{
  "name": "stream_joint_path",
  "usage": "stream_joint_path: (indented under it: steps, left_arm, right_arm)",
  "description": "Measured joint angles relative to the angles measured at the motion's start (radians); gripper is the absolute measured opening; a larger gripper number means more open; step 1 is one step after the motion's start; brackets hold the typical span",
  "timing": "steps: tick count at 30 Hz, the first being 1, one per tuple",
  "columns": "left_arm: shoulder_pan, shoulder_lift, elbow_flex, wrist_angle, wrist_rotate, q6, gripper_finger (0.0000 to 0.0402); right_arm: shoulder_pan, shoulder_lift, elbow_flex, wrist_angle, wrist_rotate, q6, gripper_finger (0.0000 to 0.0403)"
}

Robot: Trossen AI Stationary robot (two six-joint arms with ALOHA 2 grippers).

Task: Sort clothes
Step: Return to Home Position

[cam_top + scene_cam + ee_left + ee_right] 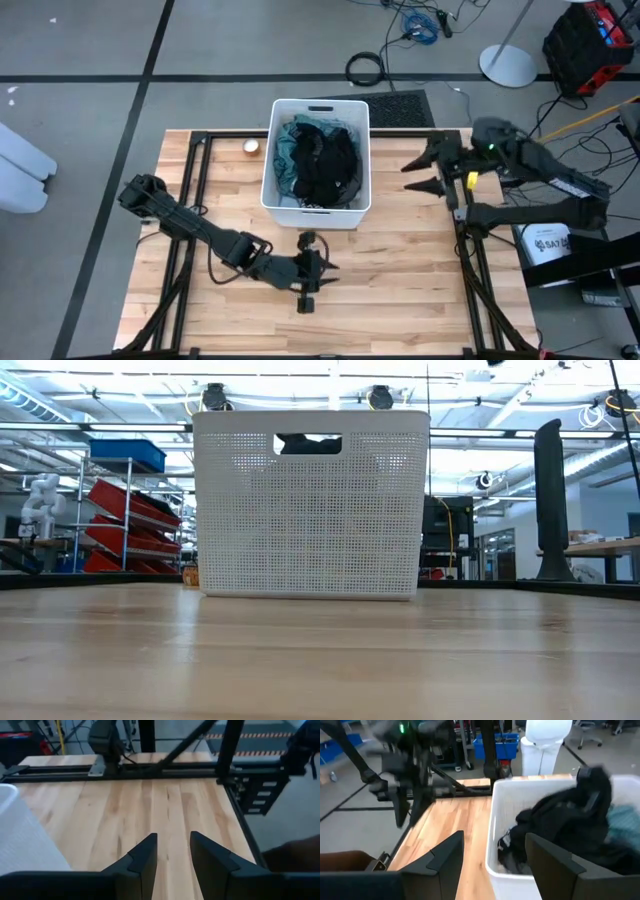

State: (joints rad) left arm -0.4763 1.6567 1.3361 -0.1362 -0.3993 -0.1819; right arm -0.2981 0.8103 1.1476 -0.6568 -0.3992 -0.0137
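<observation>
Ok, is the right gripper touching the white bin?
Apart. The high view shows a strip of bare table between the open right gripper and the white bin.

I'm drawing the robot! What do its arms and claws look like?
The left arm and right arm are black and jointed, with cables. The left gripper and right gripper each have two dark wedge-shaped fingers. The right arm shows a green light.

Cloth garments [318,160], plastic bin [312,216], wooden table [400,270]
</observation>
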Motion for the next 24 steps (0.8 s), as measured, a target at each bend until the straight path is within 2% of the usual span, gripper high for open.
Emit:
stream_joint_path:
  steps: [3,7,9,13,17,21,24]
  left_arm:
    - [0.025,-0.024,0.000,0.007,0.039,0.007,0.0125]
    - [0.045,-0.048,0.000,0.057,0.089,0.058,0.0125]
    - [0.047,-0.069,0.000,0.060,0.089,0.088,0.0125]
    - [0.056,-0.121,0.000,0.031,0.083,0.119,0.0125]
    - [0.066,-0.196,0.000,-0.058,0.077,0.119,0.0125]
    - [0.067,-0.273,0.000,-0.169,0.008,0.113,0.0125]
    - [0.067,-0.330,0.000,-0.234,-0.049,0.118,0.0125]
  right_arm:
    - [0.000,-0.058,-0.160,0.102,-0.008,0.047,0.0199]
    - [0.003,-0.116,-0.360,0.299,-0.164,0.124,0.0199]
    - [0.021,-0.151,-0.446,0.410,-0.202,0.159,0.0199]
    - [0.051,-0.242,-0.572,0.546,-0.157,0.197,0.0199]
    - [0.061,-0.336,-0.636,0.573,-0.145,0.222,0.0199]
    - [0.061,-0.428,-0.670,0.571,-0.139,0.239,0.0199]
    - [0.061,-0.497,-0.694,0.572,-0.091,0.241,0.0199]
